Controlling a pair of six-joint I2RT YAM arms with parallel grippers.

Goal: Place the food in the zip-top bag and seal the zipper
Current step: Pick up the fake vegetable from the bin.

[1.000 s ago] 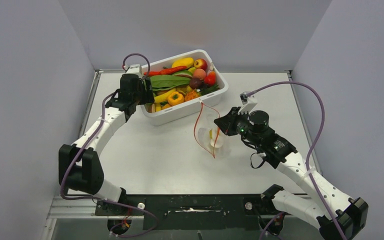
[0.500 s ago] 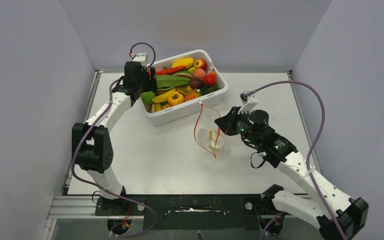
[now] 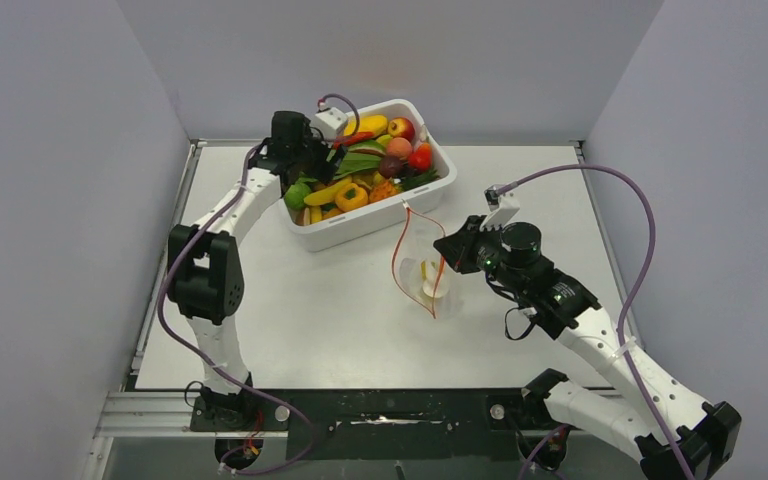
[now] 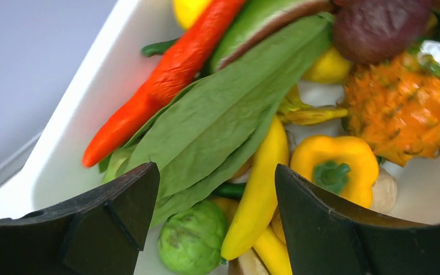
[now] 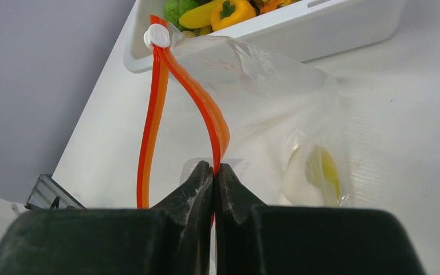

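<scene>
Zip-top bag (image 3: 425, 275) held open just beside the white tub (image 3: 360, 225); left arm over the food (image 3: 360, 175).
Right gripper (image 5: 213, 172) is pressed together on one lip of the red-orange zipper (image 5: 150, 114), propping the mouth agape; a pale yellow-white piece (image 5: 312, 172) lies inside. Left gripper (image 4: 215, 177), spread wide and empty, hovers low over the tub's left end, arm stretched far forward. Long green leaf (image 4: 223, 114) lies directly beneath, long axis slanting across the gap between the jaws; left arm is the nearer for the next pick, bag off to its right.

Thin clear zip-top bag (image 5: 275, 97), apparently plastic
</scene>
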